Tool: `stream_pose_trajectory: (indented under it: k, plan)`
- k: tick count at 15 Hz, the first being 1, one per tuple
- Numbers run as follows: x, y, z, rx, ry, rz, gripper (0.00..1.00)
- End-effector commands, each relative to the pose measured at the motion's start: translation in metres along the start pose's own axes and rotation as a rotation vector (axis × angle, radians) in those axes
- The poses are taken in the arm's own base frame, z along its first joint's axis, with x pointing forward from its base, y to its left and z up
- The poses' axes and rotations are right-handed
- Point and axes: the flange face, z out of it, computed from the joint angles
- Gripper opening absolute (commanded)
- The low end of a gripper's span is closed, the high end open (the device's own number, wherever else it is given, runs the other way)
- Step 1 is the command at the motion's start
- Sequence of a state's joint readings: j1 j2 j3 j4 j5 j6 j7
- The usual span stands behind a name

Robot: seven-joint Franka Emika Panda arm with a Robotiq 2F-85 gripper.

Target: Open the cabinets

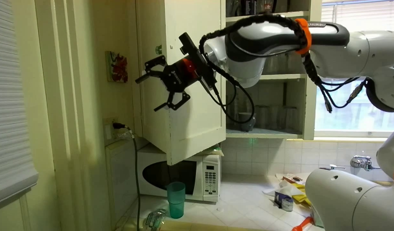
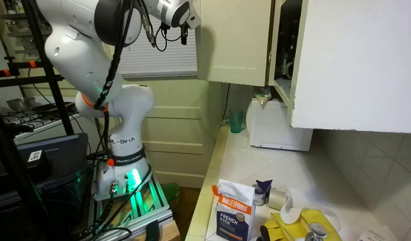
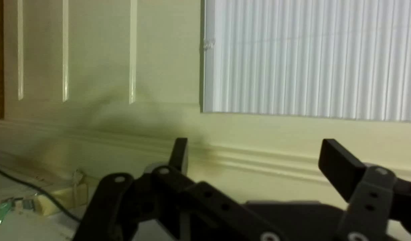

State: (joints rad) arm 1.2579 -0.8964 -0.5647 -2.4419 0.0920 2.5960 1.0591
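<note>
We are finding the tool (image 1: 150,93), jaws spread, empty, pointing past the long upright edge of the cabinet door (image 1: 197,112), which is hanging wide above the microwave (image 1: 183,172), behind the tool in an exterior view, gap unclear.

Cabinet door (image 1: 197,122) cropped by the top edge in both exterior views.
In an exterior view it covers part of the microwave (image 1: 211,175), lower centre; dark things (image 1: 250,7) along the top edge are cropped, too dim to name; the arm (image 1: 338,61) runs off at right. In the wrist view the bottom edge cuts the gripper (image 3: 254,149); small items (image 3: 28,204) at lower left are too blurred to tell.
</note>
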Motion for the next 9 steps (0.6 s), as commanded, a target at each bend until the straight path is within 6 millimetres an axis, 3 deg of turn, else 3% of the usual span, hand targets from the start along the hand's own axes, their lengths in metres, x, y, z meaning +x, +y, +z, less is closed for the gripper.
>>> stream_pose_trajectory:
  k: [1,9]
  plan:
    - [-0.032,-0.015,0.007,0.031,-0.194,-0.077,1.0]
    - [-0.077,-0.033,-0.001,-0.371,-0.375,-0.167,1.0]
